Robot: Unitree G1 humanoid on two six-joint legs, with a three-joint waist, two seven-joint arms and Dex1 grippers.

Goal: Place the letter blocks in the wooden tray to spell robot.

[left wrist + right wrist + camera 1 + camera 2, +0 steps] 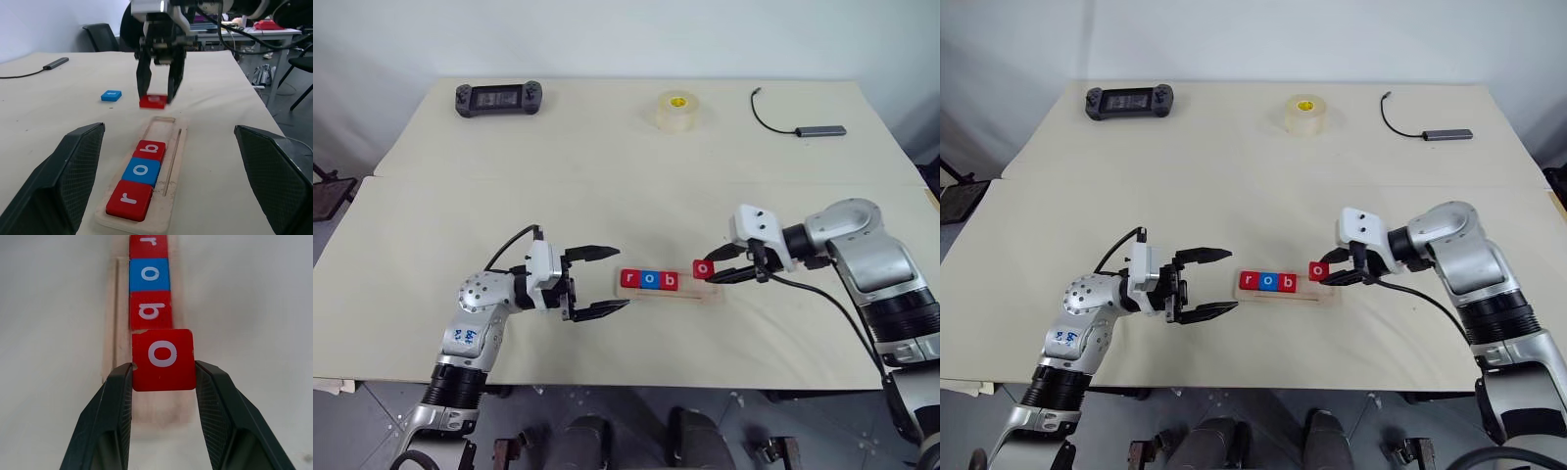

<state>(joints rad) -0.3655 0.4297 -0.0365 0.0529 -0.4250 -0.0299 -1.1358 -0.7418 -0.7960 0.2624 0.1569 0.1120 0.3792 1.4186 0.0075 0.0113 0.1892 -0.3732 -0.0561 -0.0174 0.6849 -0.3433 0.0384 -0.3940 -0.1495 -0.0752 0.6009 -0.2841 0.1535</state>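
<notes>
Right hand (pixel 163 377) is pinching a red square letter block with a white "o" (pixel 163 359) between its two black fingers (pixel 110 406), one finger on each side edge, holding it above the free end of the long pale-wood tray with a lengthwise groove (pixel 709 295); the left wrist view shows the block lifted off the tray, not seated. In the tray sit three blocks touching in a row: red "r" block (pixel 628 279) at the end nearest the left hand, blue "o" block (pixel 650 280) next, red "b" block (pixel 672 282) third. Rest of the groove past the "b" is bare, and the held "o" hangs over that stretch, just beyond the "b". Blue "t" block (pixel 111 95) lies flat on the cream desk (pixel 607 176), off to one side of the tray's free end, apart from it. Left hand (pixel 603 281) sits level just off the tray's "r" end, fingers spread wide, gripping nothing, not touching the tray. Well beyond the tray toward the desk's far edge: black handheld controller with a screen (pixel 498 98), roll of clear tape (pixel 678 111), grey slim hub with a black cable (pixel 819 130).
</notes>
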